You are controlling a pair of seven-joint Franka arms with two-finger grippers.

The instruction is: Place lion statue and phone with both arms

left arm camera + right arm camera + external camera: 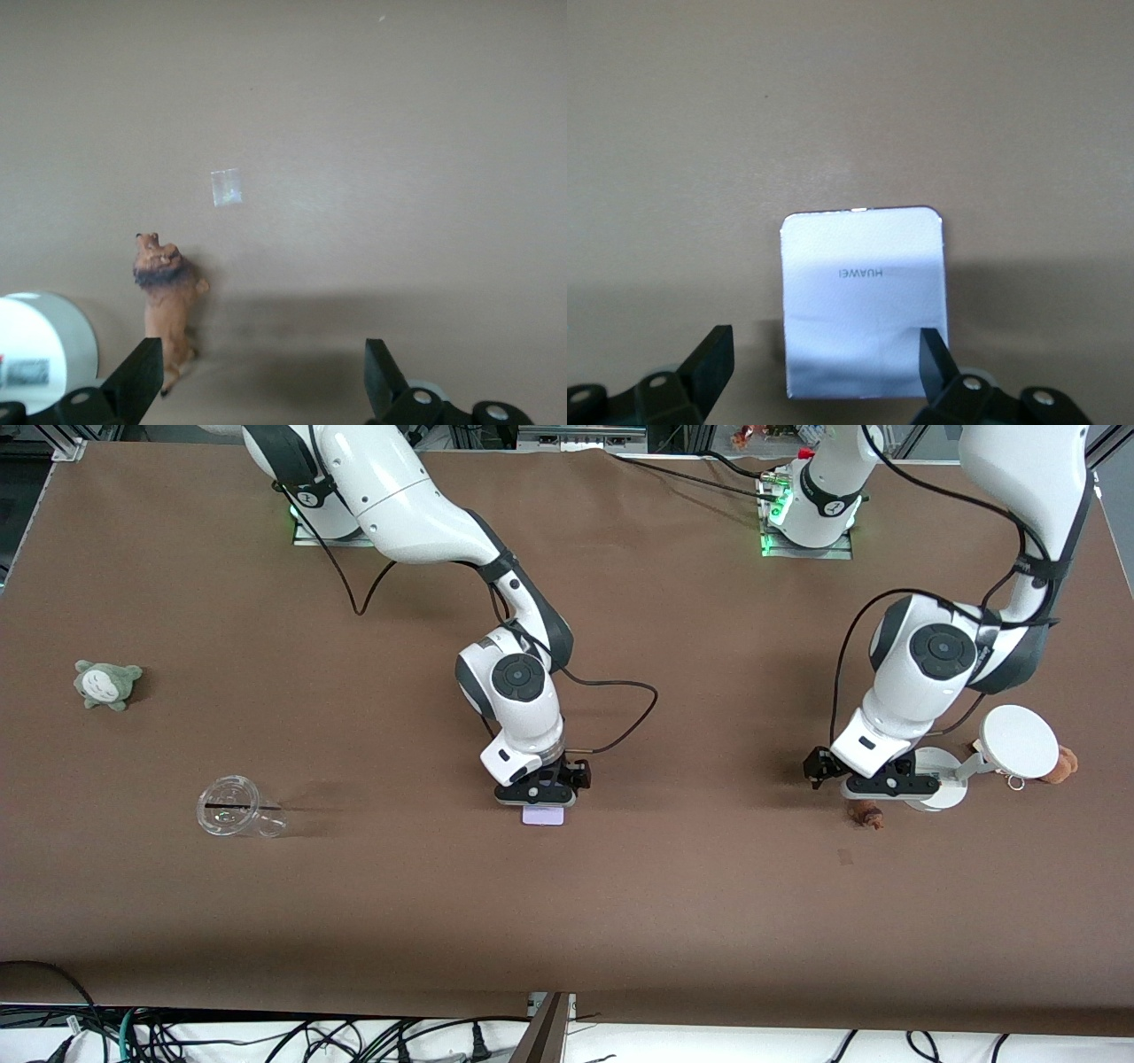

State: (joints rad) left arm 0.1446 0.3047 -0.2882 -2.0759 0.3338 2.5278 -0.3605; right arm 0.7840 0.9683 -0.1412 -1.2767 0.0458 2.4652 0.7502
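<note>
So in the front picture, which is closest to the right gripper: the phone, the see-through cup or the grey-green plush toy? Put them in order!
From the right gripper, low over the table's middle:
1. The phone, right under it.
2. The clear cup, lying toward the right arm's end.
3. The grey-green plush toy, closest to that end of the table.

You have one lion statue [866, 814], one phone [543, 816], two plush toys [106, 683] [1060, 764], one clear cup [237, 808], one white stand [1017, 742], one tape scrap [227, 188], two claws [537, 795] [873, 786].
</note>
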